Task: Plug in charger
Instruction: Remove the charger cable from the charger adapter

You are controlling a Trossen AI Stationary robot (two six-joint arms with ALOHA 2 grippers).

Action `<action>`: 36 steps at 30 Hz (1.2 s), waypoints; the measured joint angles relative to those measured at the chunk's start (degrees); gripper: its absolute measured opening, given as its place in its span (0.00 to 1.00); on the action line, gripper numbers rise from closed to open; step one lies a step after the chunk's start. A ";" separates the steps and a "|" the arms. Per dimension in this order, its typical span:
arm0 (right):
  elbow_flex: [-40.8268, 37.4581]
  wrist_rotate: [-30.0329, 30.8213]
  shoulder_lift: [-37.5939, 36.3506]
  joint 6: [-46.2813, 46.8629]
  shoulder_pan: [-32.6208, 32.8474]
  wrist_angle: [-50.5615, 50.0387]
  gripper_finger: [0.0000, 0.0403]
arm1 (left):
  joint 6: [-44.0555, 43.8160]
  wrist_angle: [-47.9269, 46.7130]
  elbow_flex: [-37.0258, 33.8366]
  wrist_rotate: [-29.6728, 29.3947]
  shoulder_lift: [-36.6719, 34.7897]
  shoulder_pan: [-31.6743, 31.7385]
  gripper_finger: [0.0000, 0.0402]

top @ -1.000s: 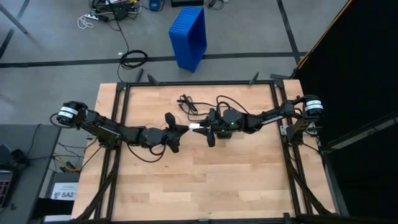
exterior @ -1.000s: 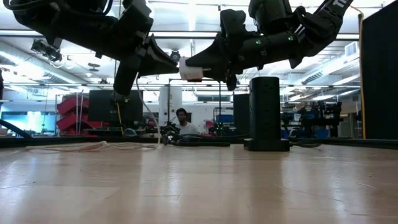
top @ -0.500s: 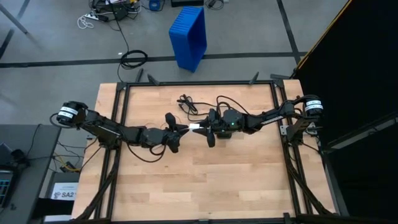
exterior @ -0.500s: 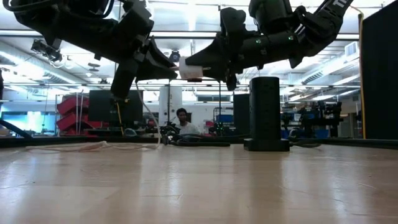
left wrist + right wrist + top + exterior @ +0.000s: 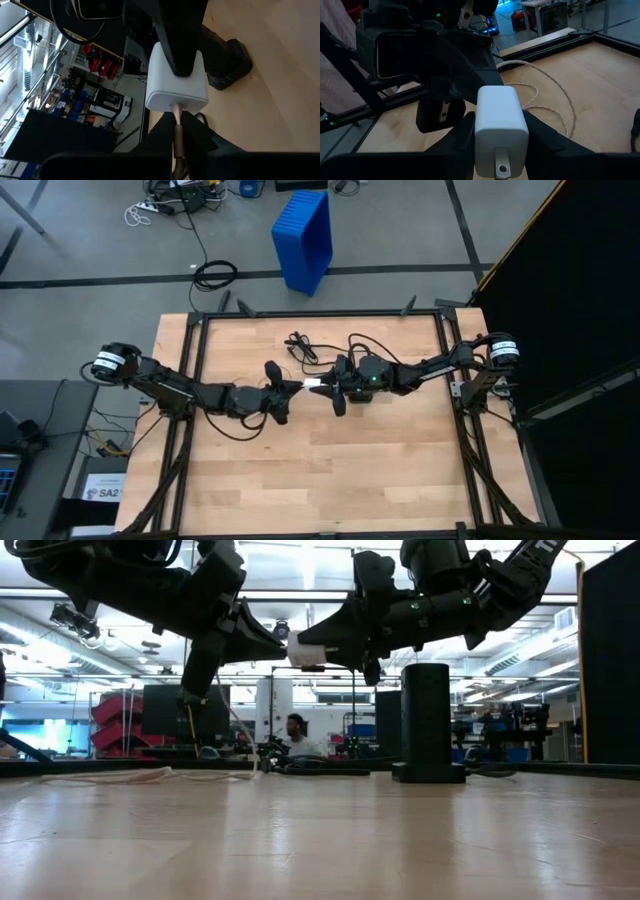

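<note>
A white charger block [image 5: 318,387] hangs high above the table's middle, with my right gripper [image 5: 327,388] shut on it; it also shows in the low view [image 5: 306,653]. My left gripper [image 5: 288,388] faces it from the left, shut on the copper-coloured plug [image 5: 178,131] of a beige braided cable [image 5: 555,95]. The plug's tip stands at the charger's end face [image 5: 176,102]. The cable drops from my left gripper to the table [image 5: 130,775]. My left gripper pinches the cable's plug [image 5: 178,137] between its two fingers, level, from the table's left, along the plug. The plug's tip meets the charger's face; how deep it sits I cannot tell. The cable hangs slack below. My right gripper pinches the charger's two opposite sides [image 5: 479,131] between its fingers [image 5: 540,135], level, from the table's right. The block is lifted clear of the table, its free end toward my left gripper.
A black power tower [image 5: 432,720] stands upright on the table under my right arm. A black cord [image 5: 300,345] lies toward the far edge. A blue bin [image 5: 305,240] stands on the floor beyond the table. The near half of the board [image 5: 320,480] is bare wood.
My left gripper has shut on the plug, staying where it was. My right gripper and the charger have kept still.
</note>
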 joint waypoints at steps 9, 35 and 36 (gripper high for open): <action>-2.37 -0.18 -3.50 0.02 0.13 -2.65 0.22 | -0.89 -4.98 -2.34 -9.30 -0.02 -1.18 0.00; -10.00 19.61 -2.80 -8.31 19.18 3.31 0.22 | -26.55 -3.04 -9.54 33.54 0.04 13.36 0.00; -11.30 20.31 -2.80 -7.97 19.73 5.14 0.22 | -27.09 -3.29 -9.54 33.85 0.04 13.68 0.00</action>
